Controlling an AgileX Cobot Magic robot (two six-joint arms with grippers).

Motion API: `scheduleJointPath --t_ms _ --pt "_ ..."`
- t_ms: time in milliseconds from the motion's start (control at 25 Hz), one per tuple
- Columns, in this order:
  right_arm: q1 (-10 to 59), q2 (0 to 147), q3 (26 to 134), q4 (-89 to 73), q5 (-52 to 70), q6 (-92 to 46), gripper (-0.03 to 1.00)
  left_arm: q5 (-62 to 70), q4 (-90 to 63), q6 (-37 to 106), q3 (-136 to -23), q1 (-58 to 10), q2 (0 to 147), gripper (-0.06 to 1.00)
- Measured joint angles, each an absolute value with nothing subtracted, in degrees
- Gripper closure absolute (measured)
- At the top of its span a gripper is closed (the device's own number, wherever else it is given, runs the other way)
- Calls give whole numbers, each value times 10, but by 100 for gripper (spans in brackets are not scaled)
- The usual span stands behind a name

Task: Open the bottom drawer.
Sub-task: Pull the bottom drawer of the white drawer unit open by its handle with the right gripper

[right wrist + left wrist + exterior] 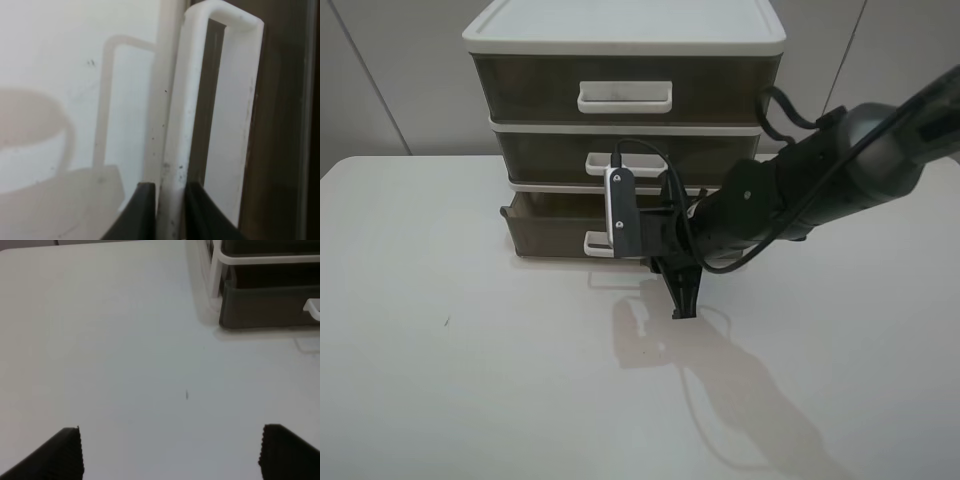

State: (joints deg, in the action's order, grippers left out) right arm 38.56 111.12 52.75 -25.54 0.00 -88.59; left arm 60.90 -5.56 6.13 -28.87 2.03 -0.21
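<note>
The bottom drawer (pixel 545 228) is smoky grey-brown and is the lowest tier of the white-framed unit (pixel 625 30). It stands out slightly from the frame. My right gripper (pixel 628 252) reaches in from the right and is shut on the drawer's white loop handle (pixel 595 243). In the right wrist view the two dark fingertips (pixel 145 210) pinch the handle's bar (pixel 220 100) in front of the drawer's face (pixel 285 125). My left gripper (pixel 172 452) is open and empty over the bare table, with the drawer's corner (pixel 265 305) ahead of it. The left arm does not show in the exterior view.
Two matching drawers sit above, the top one (pixel 625 95) and the middle one (pixel 560 155), both closed. The white table (pixel 470 350) stretches in front of and to the left of the unit. The right arm (pixel 820 180) and its cables cross the right side.
</note>
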Motion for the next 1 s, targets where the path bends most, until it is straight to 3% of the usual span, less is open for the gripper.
scheduleJointPath --t_ms 1000 --pt "425 1029 447 -280 39 -857 95 609 -56 61 -289 20 -2 23"
